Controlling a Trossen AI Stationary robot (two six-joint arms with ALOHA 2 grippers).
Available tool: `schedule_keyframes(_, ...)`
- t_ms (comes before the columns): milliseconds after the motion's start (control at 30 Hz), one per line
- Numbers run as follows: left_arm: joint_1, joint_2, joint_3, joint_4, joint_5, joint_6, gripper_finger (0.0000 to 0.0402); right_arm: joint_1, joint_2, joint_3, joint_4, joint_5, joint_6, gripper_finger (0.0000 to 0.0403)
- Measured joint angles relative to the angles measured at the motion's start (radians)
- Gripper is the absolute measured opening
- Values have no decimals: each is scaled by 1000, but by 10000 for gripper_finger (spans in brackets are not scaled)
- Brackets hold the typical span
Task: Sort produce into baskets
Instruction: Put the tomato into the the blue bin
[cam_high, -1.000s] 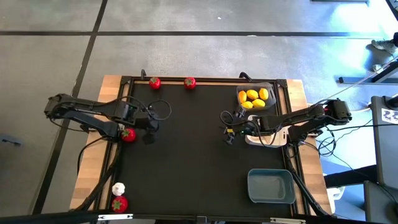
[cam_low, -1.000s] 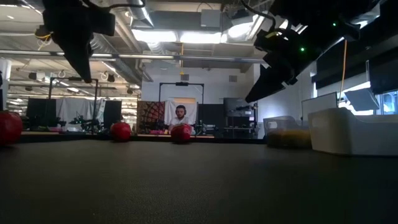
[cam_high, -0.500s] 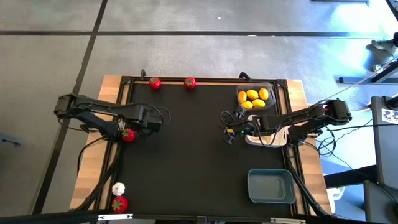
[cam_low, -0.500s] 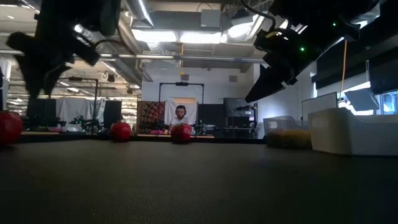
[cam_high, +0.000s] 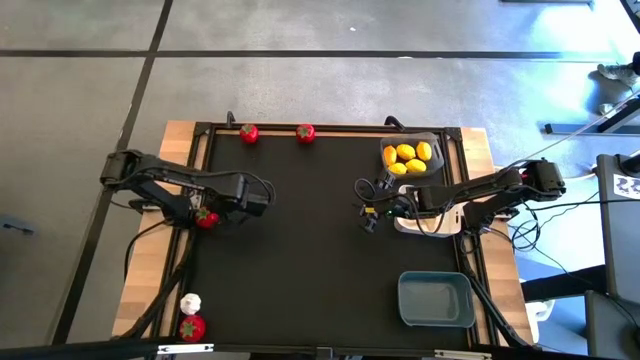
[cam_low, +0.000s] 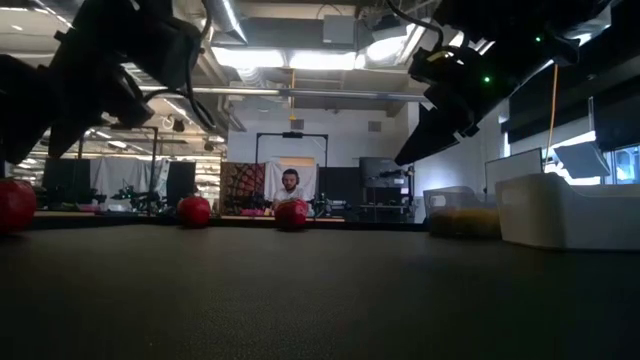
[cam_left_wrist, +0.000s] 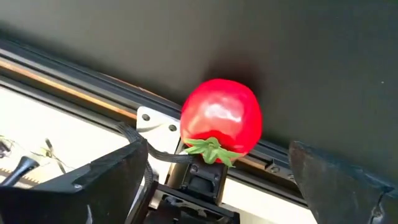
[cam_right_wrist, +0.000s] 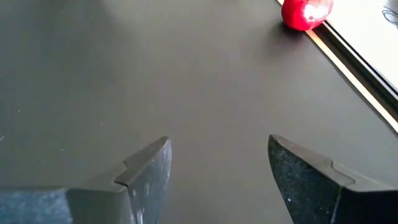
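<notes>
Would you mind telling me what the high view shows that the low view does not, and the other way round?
Only the high view shows the blue-grey basket, the yellow lemons as separate fruits in the dark grey basket, and the white bulb with a red fruit beside it at the near left corner of the black mat. Only the low view shows the room behind, with a person seated there. Both show the two red fruits at the far edge, the white basket and both arms.
</notes>
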Motion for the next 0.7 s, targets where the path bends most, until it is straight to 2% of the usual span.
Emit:
schedule_keyframes(200,0,0,-66,15,37,4,384,0,0,0,-2,0,0,266)
schedule_keyframes(700,0,0,-209,152,34,66,384,0,0,0,2,0,0,266)
